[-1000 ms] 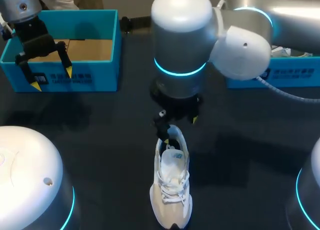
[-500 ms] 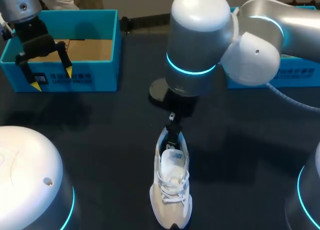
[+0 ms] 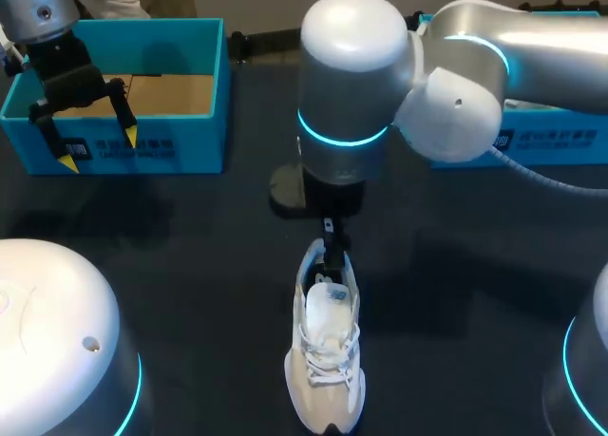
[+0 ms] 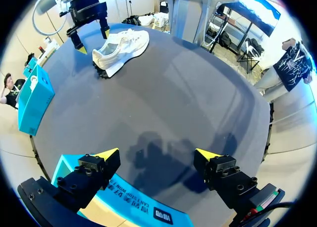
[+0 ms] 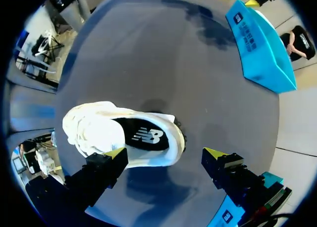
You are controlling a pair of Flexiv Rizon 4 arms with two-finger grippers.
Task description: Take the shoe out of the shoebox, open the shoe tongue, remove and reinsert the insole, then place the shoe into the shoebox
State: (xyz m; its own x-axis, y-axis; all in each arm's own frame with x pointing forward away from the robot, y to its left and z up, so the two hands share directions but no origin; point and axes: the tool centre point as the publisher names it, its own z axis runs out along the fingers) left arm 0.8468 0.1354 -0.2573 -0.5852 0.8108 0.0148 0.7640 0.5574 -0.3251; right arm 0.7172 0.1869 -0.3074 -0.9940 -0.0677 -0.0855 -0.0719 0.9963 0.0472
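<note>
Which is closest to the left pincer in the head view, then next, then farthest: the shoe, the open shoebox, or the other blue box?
1. Open shoebox: far left, just under the left pincer.
2. Shoe: middle of the table, toward the front.
3. Other blue box: far right.

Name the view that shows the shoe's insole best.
The right wrist view: it looks straight down into the shoe, so the black insole lies open. In the head view the right pincer partly covers the heel opening. The left wrist view shows the shoe far off, from the side, insole hidden.
</note>
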